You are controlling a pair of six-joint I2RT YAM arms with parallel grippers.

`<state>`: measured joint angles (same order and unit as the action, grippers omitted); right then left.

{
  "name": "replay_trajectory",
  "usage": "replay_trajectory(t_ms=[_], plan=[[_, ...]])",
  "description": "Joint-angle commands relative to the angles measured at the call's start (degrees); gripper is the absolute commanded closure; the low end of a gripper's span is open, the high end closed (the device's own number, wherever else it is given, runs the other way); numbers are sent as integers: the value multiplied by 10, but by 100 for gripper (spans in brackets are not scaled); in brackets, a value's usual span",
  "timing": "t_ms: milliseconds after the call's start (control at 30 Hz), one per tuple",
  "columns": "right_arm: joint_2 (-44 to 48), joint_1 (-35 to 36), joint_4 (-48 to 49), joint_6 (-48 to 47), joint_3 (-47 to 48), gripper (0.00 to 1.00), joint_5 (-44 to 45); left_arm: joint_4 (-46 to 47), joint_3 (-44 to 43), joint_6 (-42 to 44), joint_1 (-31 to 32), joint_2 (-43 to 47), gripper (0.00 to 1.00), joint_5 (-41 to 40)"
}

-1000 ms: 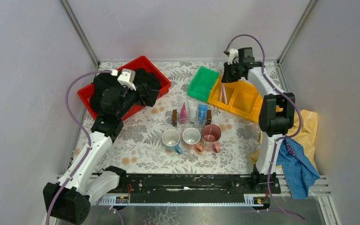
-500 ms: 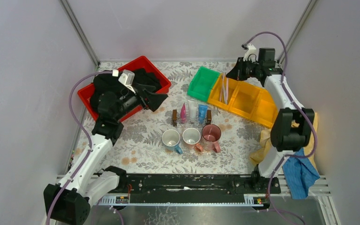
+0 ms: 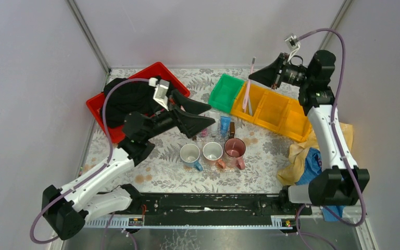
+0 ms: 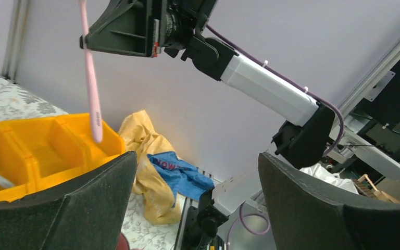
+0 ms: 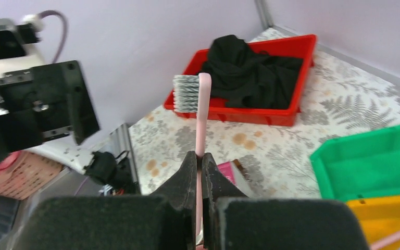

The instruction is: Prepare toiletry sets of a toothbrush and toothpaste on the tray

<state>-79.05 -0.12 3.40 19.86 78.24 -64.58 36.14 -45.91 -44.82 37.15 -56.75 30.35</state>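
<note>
Two fingers of the right gripper point(image 5: 199, 161) are pressed together on the handle of a pale pink toothbrush point(image 5: 203, 114). In my right wrist view its grey bristle head sticks out past the fingertips. From above, the right gripper point(image 3: 252, 74) hangs in the air over the far right part of the counter. The toothbrush point(image 3: 247, 94) runs nearly upright there, above the left compartment of the yellow bin point(image 3: 273, 110). A couple of thin sticks lie in that compartment, too small for me to make out. A green bin point(image 3: 225, 91) sits just beside the yellow one, toward the middle of the far edge.

The left gripper point(image 3: 210, 115) stands spread wide with nothing between its fingers. It hovers over the middle of the counter above the row of small tubes. Its lower finger hides part of that row; I can pick out the blue toothpaste tube point(image 3: 224, 124) and a dark brown block point(image 3: 232, 128) beside it.

Nearer to me, three mugs stand in a line: white-blue point(image 3: 190, 153), white-pink point(image 3: 212, 151) and dark pink point(image 3: 234, 148).

A red tray point(image 3: 173, 74) with a black cloth point(image 3: 127, 96) in it lies at the far left corner. Yellow point(image 3: 297, 153) and blue point(image 3: 312, 167) cloths are bunched at the right edge.
</note>
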Motion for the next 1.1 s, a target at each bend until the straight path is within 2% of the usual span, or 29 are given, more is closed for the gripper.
replay_trajectory(t_ms=[0, 100, 200, 533, 800, 933, 1067], plan=[[52, 2, 198, 193, -33, 100, -101, 15, -42, 24, 50, -48, 9, -71], [77, 2, 332, 341, -65, 100, -121, 25, -72, 24, 79, -91, 12, -86], [97, 2, 414, 416, -81, 100, -131, 22, -98, 29, 101, -135, 16, -106], [145, 12, 410, 426, -109, 100, -149, 18, -168, 40, 164, -216, 23, -120], [153, 25, 409, 411, -123, 100, -159, 34, -188, 38, 171, -238, 33, -110], [157, 31, 401, 400, -126, 100, -164, 21, -196, 46, 172, -241, 44, -104], [159, 35, 399, 395, -126, 100, -168, 8, -192, 52, 171, -239, 61, -103]])
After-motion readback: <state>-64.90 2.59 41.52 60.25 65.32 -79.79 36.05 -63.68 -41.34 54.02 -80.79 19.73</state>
